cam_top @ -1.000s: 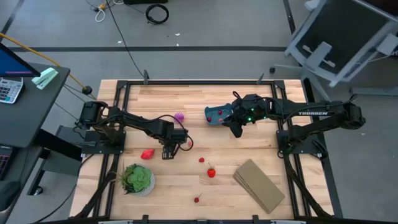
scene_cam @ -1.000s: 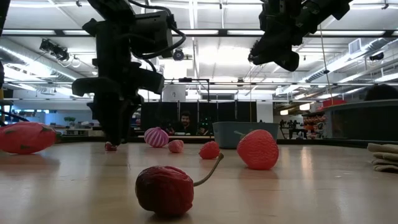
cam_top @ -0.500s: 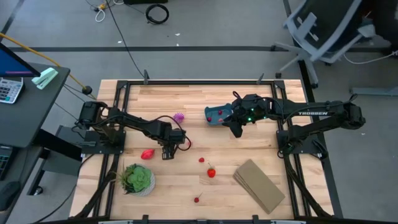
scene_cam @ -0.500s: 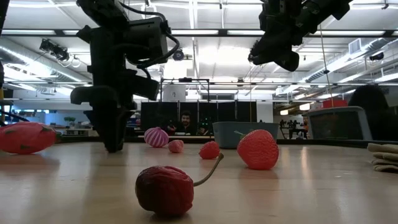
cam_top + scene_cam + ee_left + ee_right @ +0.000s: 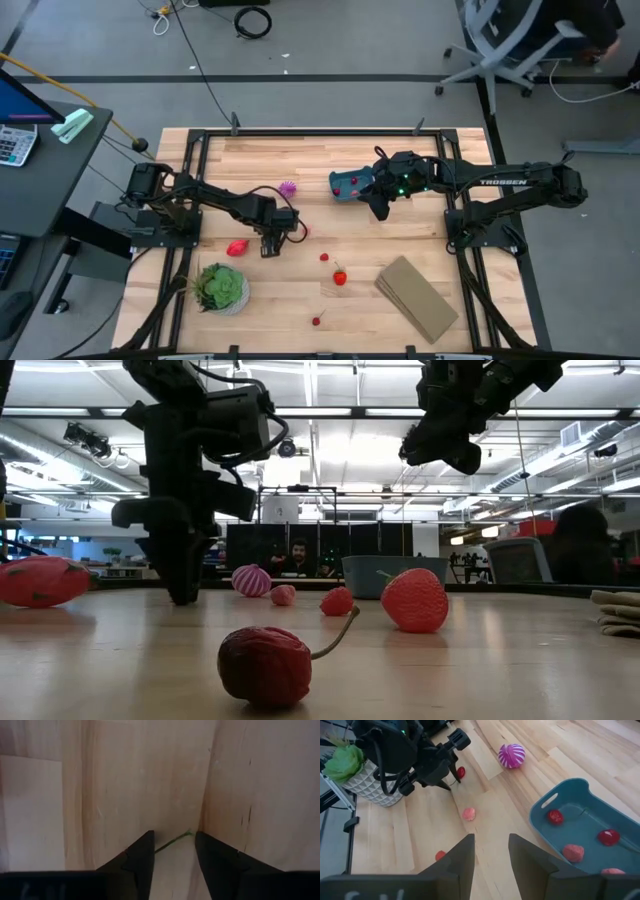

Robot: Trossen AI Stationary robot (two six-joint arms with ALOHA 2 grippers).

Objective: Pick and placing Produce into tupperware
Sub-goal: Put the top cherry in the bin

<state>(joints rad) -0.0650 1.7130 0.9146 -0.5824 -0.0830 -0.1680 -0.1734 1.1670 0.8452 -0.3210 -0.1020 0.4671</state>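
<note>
Wooden surface (image 5: 300, 290). Left end effector (image 5: 271, 247), slightly open, straddles only a green stem (image 5: 172, 840); closing may miss. Right end effector (image 5: 490, 851), open, hovers beside the tub (image 5: 350, 184).

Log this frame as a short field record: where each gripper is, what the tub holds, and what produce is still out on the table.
left gripper: down at the table, fingers open, a thin green stem between them
right gripper: raised beside the tupperware, open, empty
tupperware: four red or pink pieces inside
produce on table: spiky purple ball, pink piece, strawberry, cherry
potted plant: near table edge
</note>
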